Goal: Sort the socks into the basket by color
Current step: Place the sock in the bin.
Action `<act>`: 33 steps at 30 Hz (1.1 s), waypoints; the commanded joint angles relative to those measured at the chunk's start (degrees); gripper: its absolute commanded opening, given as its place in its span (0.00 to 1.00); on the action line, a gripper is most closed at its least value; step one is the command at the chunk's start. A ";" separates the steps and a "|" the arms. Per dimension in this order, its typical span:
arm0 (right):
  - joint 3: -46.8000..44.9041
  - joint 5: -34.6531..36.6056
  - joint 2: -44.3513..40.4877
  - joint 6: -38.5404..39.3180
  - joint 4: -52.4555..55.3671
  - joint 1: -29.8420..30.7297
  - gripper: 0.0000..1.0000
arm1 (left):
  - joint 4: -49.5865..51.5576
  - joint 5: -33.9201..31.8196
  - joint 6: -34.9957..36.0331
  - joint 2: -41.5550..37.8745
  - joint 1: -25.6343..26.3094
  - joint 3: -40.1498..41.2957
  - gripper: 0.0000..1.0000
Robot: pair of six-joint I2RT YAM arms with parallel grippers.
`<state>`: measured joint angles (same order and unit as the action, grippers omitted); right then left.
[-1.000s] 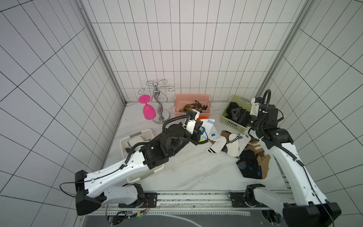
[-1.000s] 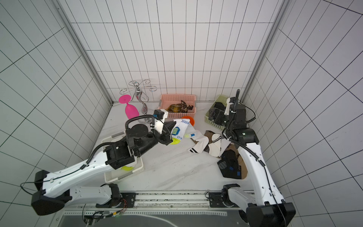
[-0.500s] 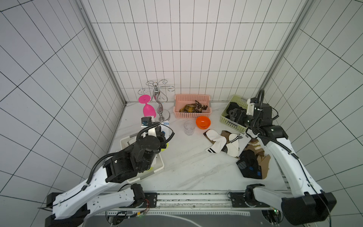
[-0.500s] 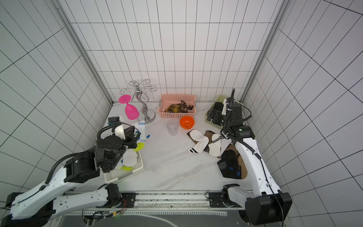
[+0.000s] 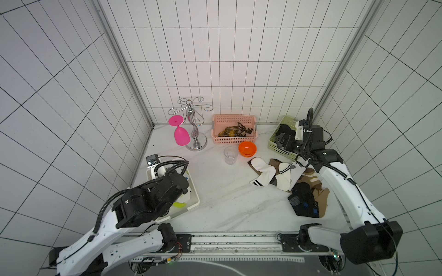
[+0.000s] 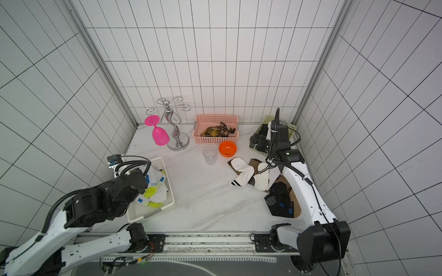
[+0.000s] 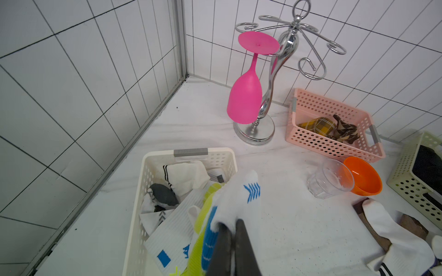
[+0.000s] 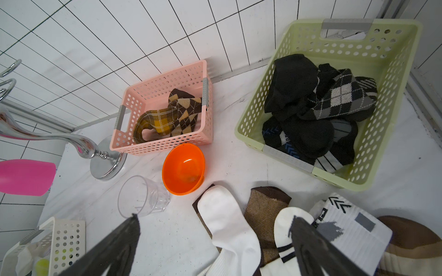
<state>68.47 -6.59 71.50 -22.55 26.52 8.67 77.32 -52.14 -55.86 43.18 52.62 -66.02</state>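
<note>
1. Left gripper (image 7: 235,224): jaws pressed together, pinching a white sock (image 7: 241,198) with blue marks.
2. The sock hangs above the white basket (image 7: 148,167), over white socks lying inside. Cannot tell whether its lower end touches them.
3. White basket sits close along the left wall, with the left arm overhead.
4. Right gripper (image 8: 214,224): jaws spread wide, nothing between them. It hovers by the near rim of the green basket (image 8: 251,105), above the far end of the pile (image 5: 265,173).
5. Green basket is in the far right corner, black socks (image 8: 294,78) inside. Pink basket (image 8: 167,73) is against the back wall, plaid socks (image 8: 165,119) inside.
6. Pile: white, brown and black socks overlapping, running along the table's right edge, partly under the right arm.
7. Glass (image 5: 230,154) and bowl (image 5: 247,148) stand just beside each other, between pink basket and pile.
8. Stand (image 5: 196,144) is left of the pink basket, with a goblet (image 5: 181,136) hung upside down on it.
9. Open room: bare table (image 5: 224,198) from white basket across to pile, through to the front edge.
</note>
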 commanded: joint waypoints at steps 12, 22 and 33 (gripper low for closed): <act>-5.64 -0.71 -0.47 1.27 -1.51 0.68 0.99 | -22.74 33.89 22.97 2.82 -35.38 14.65 0.00; -6.00 0.09 -0.75 2.24 -1.25 0.52 0.99 | -31.96 45.11 22.08 14.83 -42.10 19.24 0.00; -7.62 0.00 -1.63 2.16 -1.21 -0.05 0.99 | -36.50 50.41 16.45 18.03 -43.39 26.91 0.10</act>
<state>63.77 -7.20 71.37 -21.08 25.47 8.97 43.59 -3.73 -36.71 62.72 9.63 -39.53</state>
